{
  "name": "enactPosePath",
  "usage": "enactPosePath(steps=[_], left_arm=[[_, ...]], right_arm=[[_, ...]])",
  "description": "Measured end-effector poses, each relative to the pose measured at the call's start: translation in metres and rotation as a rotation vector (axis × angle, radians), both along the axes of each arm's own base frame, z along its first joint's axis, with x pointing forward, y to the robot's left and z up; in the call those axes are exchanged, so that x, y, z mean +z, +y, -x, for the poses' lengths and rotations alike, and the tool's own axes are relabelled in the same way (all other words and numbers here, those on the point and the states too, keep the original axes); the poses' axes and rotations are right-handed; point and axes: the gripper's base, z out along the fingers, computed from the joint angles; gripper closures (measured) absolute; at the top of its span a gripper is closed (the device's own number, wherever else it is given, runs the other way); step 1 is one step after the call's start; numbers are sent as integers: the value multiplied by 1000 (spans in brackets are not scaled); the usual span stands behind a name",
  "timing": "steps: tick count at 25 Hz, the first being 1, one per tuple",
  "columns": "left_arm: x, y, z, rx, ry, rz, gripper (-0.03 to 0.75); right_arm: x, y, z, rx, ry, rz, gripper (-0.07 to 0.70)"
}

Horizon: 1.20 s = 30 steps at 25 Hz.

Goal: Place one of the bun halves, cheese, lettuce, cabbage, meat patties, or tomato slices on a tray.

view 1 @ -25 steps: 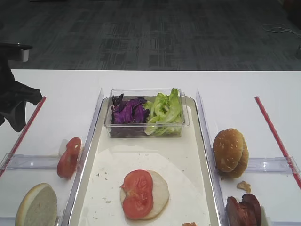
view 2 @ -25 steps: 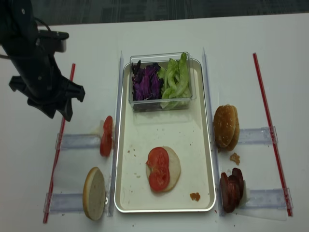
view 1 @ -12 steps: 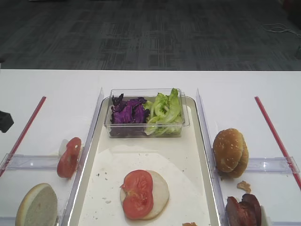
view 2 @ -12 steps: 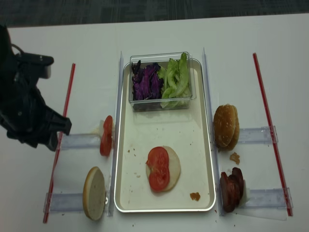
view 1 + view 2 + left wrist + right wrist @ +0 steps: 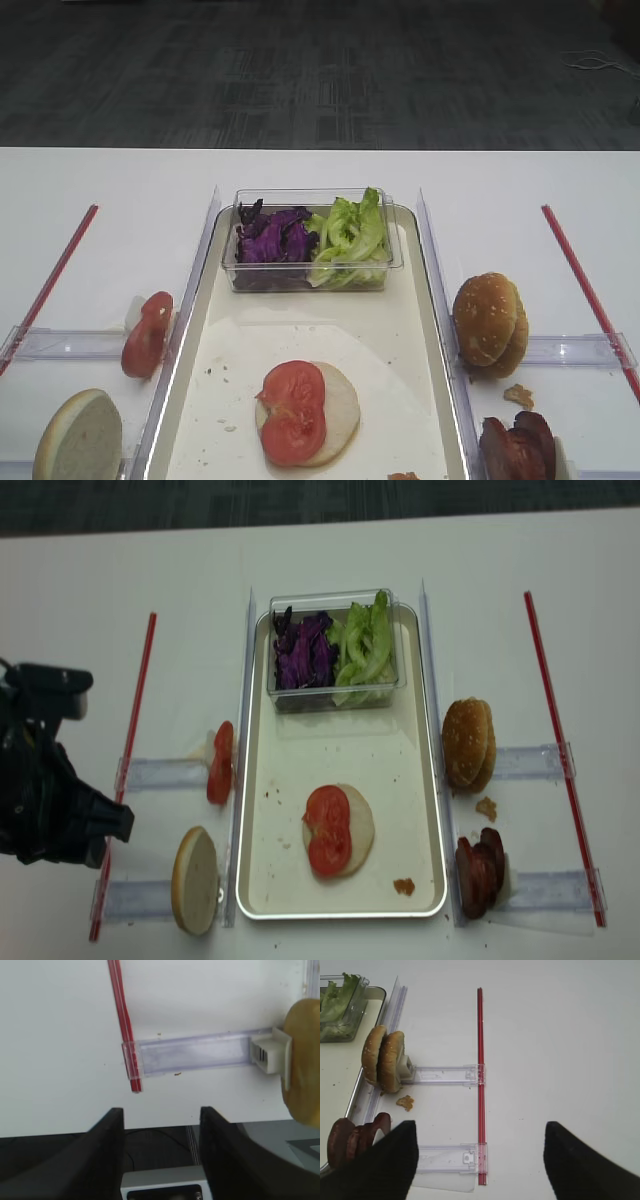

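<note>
On the tray (image 5: pixel 425 300) lies a pale bun half (image 5: pixel 343 402) with tomato slices (image 5: pixel 293 410) on top. Behind it, a clear tub holds purple cabbage (image 5: pixel 272 238) and lettuce (image 5: pixel 348 232). More tomato slices (image 5: pixel 220 762) and another pale bun half (image 5: pixel 195 878) stand in racks left of the tray. Sesame buns (image 5: pixel 468 742) and meat patties (image 5: pixel 480 870) stand on the right. My left gripper (image 5: pixel 100 838) hangs open and empty over the table's front left edge (image 5: pixel 161 1110). My right gripper (image 5: pixel 479 1130) is open and empty, right of the patties (image 5: pixel 350 1137). No cheese is in view.
Red strips (image 5: pixel 135 700) (image 5: pixel 555 740) run along both outer sides. Clear plastic racks (image 5: pixel 445 1074) and upright dividers (image 5: pixel 200 260) flank the tray. A crumb (image 5: pixel 403 886) lies on the tray and another (image 5: pixel 405 1102) beside the buns. The table's front edge (image 5: pixel 165 1127) crosses the left wrist view.
The left arm has drawn back along the left side toward the table's front edge and left the exterior high view. Its jaws stay open. The food has not moved.
</note>
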Motion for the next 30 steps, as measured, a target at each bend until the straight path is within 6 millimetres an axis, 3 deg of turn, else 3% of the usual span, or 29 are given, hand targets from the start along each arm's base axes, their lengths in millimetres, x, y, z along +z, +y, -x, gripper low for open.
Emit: enactPosePath(steps=[12, 30], left_arm=[[-39, 4, 42, 39, -5, 5, 388], [1, 8, 78, 47, -388, 58, 390]], right_arm=[[0, 0, 0, 0, 0, 0, 69], [0, 0, 0, 0, -2, 0, 69]])
